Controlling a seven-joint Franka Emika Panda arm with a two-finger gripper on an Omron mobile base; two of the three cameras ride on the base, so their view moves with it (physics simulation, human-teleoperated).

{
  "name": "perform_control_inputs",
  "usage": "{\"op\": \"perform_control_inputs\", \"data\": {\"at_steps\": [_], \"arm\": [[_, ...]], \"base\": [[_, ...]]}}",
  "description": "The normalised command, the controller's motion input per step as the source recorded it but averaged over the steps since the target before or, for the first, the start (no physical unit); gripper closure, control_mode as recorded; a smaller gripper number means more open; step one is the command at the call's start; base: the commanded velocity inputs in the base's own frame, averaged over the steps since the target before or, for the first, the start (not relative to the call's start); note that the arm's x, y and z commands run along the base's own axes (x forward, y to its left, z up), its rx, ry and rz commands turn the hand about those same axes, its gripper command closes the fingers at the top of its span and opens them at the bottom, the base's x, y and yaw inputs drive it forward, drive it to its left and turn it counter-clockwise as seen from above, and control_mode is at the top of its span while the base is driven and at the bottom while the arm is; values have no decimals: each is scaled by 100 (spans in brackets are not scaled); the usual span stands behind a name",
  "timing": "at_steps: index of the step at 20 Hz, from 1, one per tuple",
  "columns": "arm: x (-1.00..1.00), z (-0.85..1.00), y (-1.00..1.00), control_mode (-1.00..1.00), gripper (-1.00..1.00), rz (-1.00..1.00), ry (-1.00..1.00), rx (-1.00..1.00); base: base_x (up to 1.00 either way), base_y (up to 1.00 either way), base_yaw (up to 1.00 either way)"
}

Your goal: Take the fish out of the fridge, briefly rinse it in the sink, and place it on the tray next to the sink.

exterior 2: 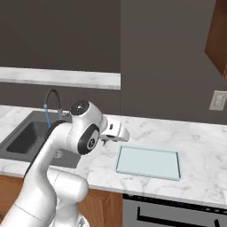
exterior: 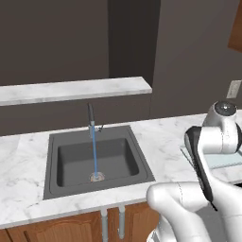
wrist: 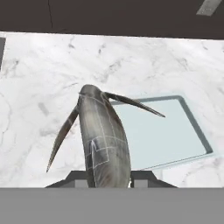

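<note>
The dark-grey fish (wrist: 103, 135) stands between my finger tips, side fins swept back toward the hand, and my gripper (wrist: 109, 177) is shut on it. It hangs over the white marble counter, just left of the pale blue-green tray (wrist: 175, 135). In the right base view my hand (exterior 2: 114, 131) hovers by the left end of the tray (exterior 2: 148, 162), right of the sink (exterior 2: 22, 137). The dark sink (exterior: 71, 160) has water running from its faucet (exterior: 90, 118). The fridge is out of view.
A raised marble ledge (exterior: 71, 90) runs behind the sink. A wall outlet (exterior 2: 218, 99) sits at the right above the counter. Wooden cabinet fronts (exterior: 56, 229) and an appliance front (exterior 2: 177, 213) lie below the counter edge.
</note>
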Motion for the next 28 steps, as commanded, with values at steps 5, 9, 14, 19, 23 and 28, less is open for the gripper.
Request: {"op": "perform_control_inputs", "data": {"at_steps": [5,9,14,19,23,28], "arm": [[27,-18,-100,-100,100,2,13,33],[51,-5,-81,-100,100,0,32,29],[12,-27,-21,-100,100,-6,9,-4],[12,-81,-53,-100,100,-7,1,-9],[50,-44,-36,-100,100,-7,0,0],[61,-20,-7,-100,-100,-9,0,0]], "base": [[0,0,0],[0,0,0],[0,0,0],[0,0,0],[0,0,0],[0,0,0]]}}
